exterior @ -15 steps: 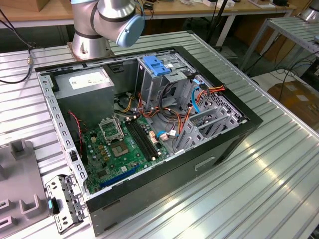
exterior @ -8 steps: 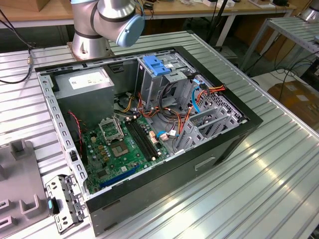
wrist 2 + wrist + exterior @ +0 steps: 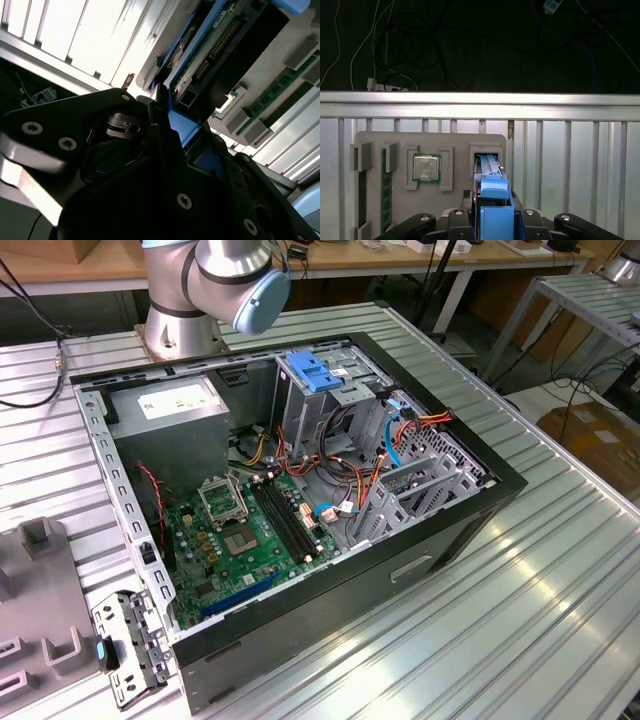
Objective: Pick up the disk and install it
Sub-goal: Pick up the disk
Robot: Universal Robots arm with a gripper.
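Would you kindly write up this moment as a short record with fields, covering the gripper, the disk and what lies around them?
gripper: shut on the blue rail of the disk, in the first wrist view
disk: on edge at a slot of the grey tray; cannot tell whether it is lifted clear
tray: also holds a processor chip and memory sticks
computer case: open on the slatted metal table, motherboard exposed
task status: disk gripped, not yet installed
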